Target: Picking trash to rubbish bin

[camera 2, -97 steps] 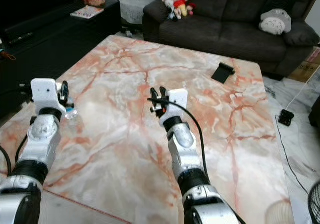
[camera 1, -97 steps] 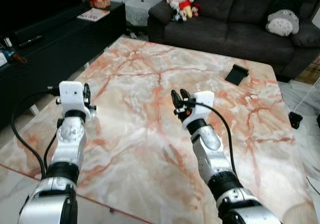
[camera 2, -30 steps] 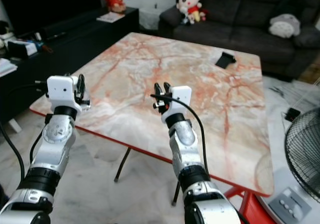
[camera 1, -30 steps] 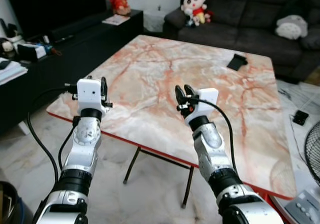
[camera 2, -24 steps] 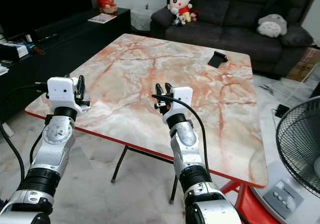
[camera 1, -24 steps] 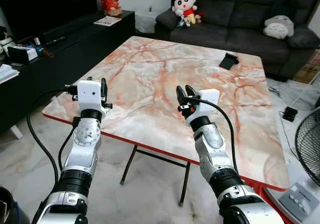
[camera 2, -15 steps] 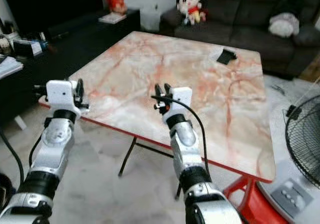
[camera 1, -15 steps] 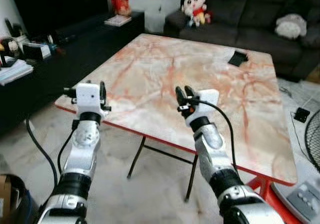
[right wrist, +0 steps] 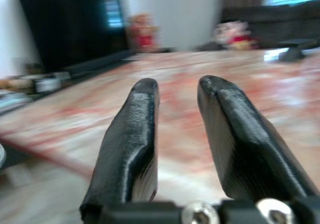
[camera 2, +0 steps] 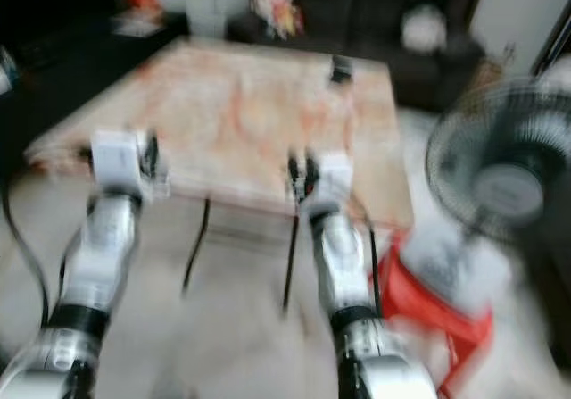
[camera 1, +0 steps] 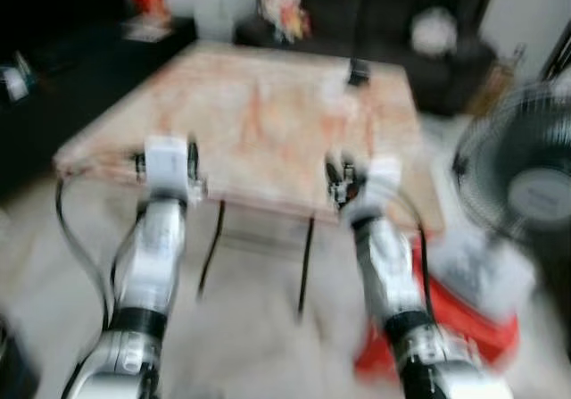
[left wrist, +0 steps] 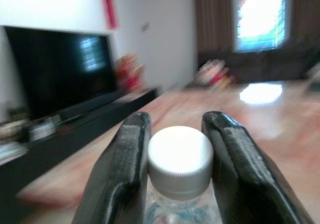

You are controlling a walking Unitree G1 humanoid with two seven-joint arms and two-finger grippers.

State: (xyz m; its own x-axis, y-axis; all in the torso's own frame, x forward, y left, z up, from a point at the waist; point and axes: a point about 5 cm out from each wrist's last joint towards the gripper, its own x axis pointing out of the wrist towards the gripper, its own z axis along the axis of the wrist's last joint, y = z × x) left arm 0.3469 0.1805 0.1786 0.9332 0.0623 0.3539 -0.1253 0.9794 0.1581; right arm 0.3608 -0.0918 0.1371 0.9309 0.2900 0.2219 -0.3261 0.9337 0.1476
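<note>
A clear plastic bottle with a white cap (left wrist: 180, 156) sits between the two black fingers of my left gripper (left wrist: 175, 121), which is shut on its neck. In the blurred eye views that left gripper (camera 1: 189, 160) is held up in front of the near edge of the marble table (camera 1: 268, 113). My right gripper (camera 1: 337, 180) is raised beside it, to the right. Its fingers (right wrist: 135, 119) stand a narrow gap apart with nothing between them, and the right gripper (right wrist: 177, 86) faces across the tabletop.
A standing fan (camera 1: 517, 180) is close on the right, with a red stool (camera 1: 464, 328) under it. A dark sofa (camera 1: 375, 15) lies beyond the table and a black TV cabinet (camera 1: 53, 60) runs along the left. Pale floor lies under my arms.
The whole view has swung right and pulled back, now heavily blurred. The table sits farther off and the fan has come in close. Both arms keep their raised pose.
</note>
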